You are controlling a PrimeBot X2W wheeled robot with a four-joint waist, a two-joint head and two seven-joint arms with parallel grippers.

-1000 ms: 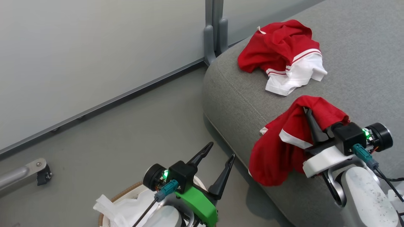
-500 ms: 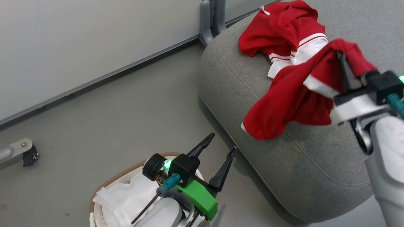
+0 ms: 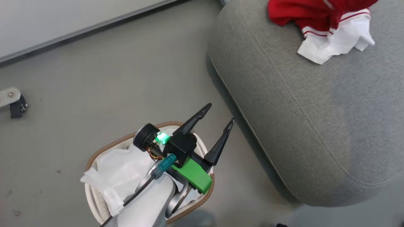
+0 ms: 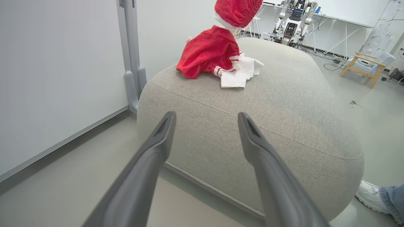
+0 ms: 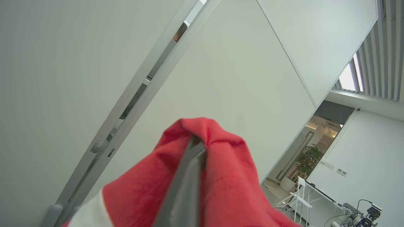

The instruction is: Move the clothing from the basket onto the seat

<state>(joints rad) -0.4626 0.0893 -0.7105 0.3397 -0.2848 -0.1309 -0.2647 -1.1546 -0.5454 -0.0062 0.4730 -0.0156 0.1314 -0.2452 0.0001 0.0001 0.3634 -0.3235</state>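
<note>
Right now one red garment (image 3: 293, 15) lies crumpled on top of the grey seat (image 3: 300, 110), toward its far end, with its white hem panel (image 3: 337, 47) spread out on the side nearer the robot and thin red-and-white stripes along the fold. In the left wrist view the same garment (image 4: 210, 53) sits on the rounded cushion (image 4: 252, 104), and a second red garment (image 4: 238, 11) hangs in the air just above it; whether the two touch cannot be told. The right wrist view shows this second garment (image 5: 230, 189) draped over the right gripper (image 5: 195, 145), whose two dark fingers are pressed together with the red cloth pinched between them near the tips, a strip of white hem showing at the lower left. The basket (image 3: 107, 143) stands on the floor (image 3: 94, 78) near the seat's near corner, apart from it, with its white cloth lining (image 3: 116, 170) bunched inside and spilling over the brown rim on the left. The left gripper (image 3: 220, 113) hovers over the basket's right side, its fingers spread wide with nothing between them, pointing toward the seat. Beyond the seat a grey post (image 4: 131, 47) stands against a pale wall (image 4: 47, 63). A person's white shoe (image 4: 371, 197) and denim cuff show at the seat's far right, and a wooden chair (image 4: 366, 64) stands farther back.
</note>
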